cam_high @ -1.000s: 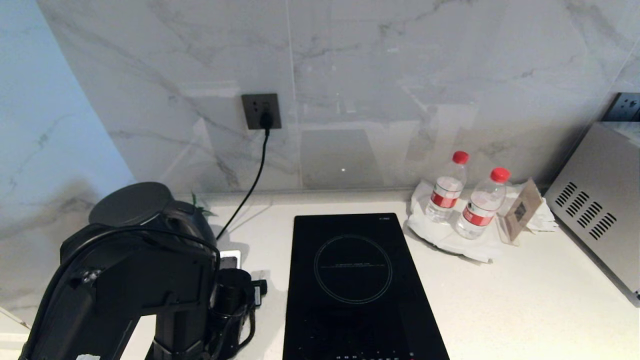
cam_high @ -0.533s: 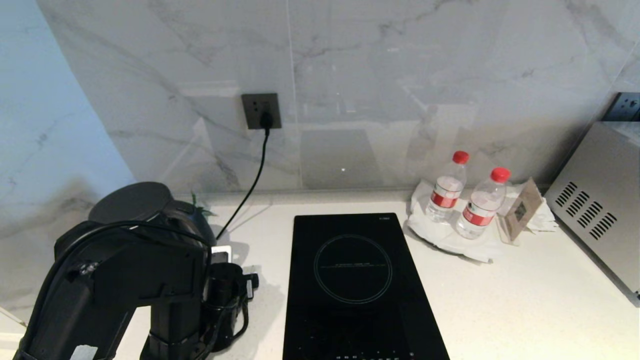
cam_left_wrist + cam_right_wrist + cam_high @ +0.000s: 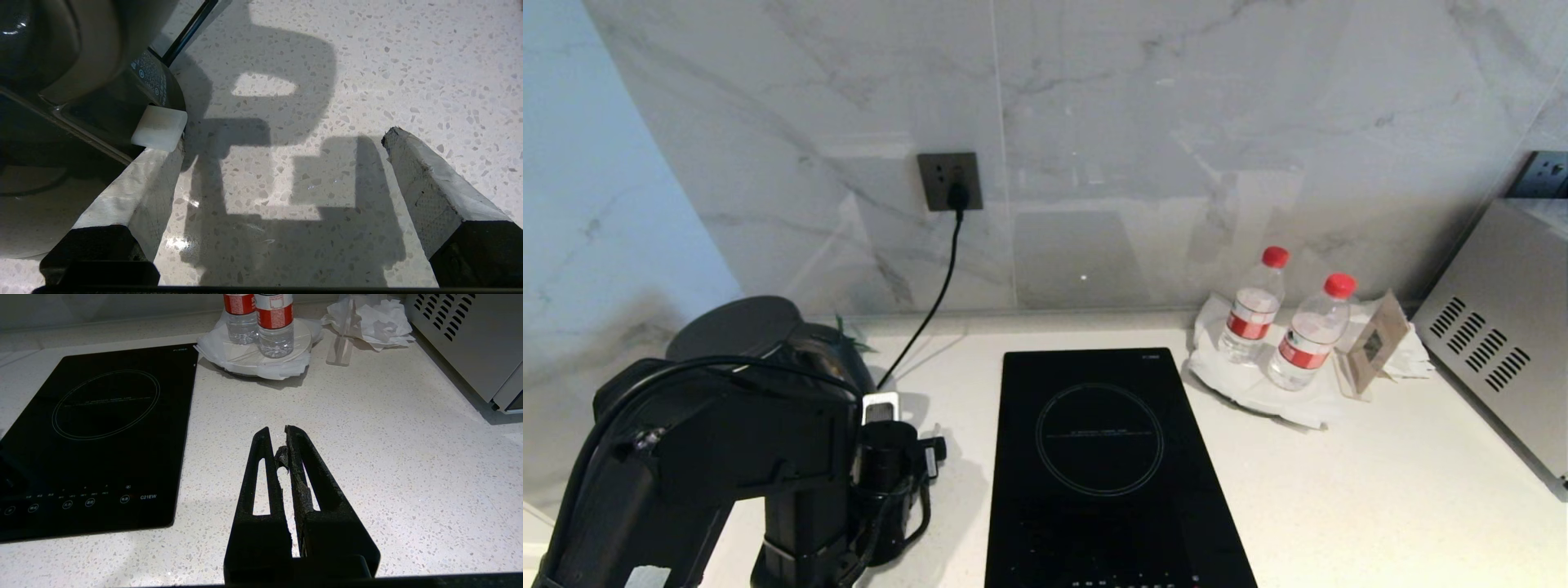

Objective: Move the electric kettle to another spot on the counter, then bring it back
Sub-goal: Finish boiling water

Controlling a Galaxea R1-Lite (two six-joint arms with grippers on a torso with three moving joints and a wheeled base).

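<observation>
A: Where is the electric kettle (image 3: 768, 343) located?

B: It is seen at the lower left of the head view, on the counter (image 3: 1380, 490), largely hidden behind the left arm. Its flat grey lid is visible above the arm.

A: How is the left gripper (image 3: 282, 163) set?

B: Its fingers are spread wide over bare counter; nothing is held between them. One finger (image 3: 135, 192) lies just beside the kettle's white switch tab (image 3: 159, 127).

A: And the right gripper (image 3: 286, 445)?

B: Its fingers are pressed together over the counter, beside the black hob (image 3: 98, 437).
</observation>
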